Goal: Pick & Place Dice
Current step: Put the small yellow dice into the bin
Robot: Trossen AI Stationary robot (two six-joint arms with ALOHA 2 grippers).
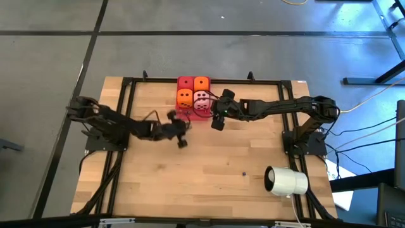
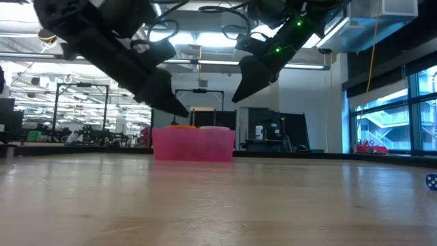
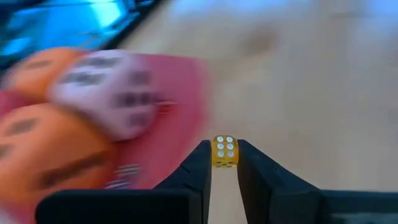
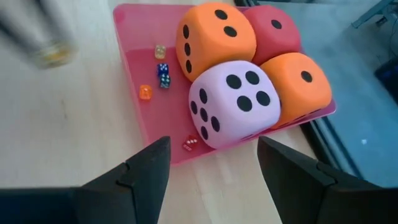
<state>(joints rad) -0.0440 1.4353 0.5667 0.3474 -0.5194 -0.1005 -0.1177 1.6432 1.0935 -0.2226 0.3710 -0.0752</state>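
Observation:
A flat pink-red tray (image 1: 190, 114) sits at the table's far middle. On it stand four big soft dice: two orange (image 4: 214, 37) (image 4: 298, 84), one red (image 4: 273, 28) and one pale pink (image 4: 233, 102). Several tiny dice (image 4: 163, 74) lie on the tray's bare part. My left gripper (image 3: 224, 163) hovers just off the tray's near left corner, shut on a tiny yellow die (image 3: 224, 151). It also shows in the high view (image 1: 180, 126). My right gripper (image 4: 211, 162) hangs open and empty above the tray's near right side, and shows in the high view too (image 1: 217, 120). My left gripper pinches the tiny yellow die by two opposite faces (image 3: 216, 153), only at the free ends of its two fingers. The fingers slant down toward the tray. The die is lifted clear of the table, with a face of white pips toward the camera.
A white cylinder (image 1: 286, 180) lies on its side near the table's right front corner. A tiny blue die (image 2: 431, 180) lies on the bare wood at the right. A black frame (image 1: 126, 85) runs around the table's edges. Open wood lies between the arms and the near edge.

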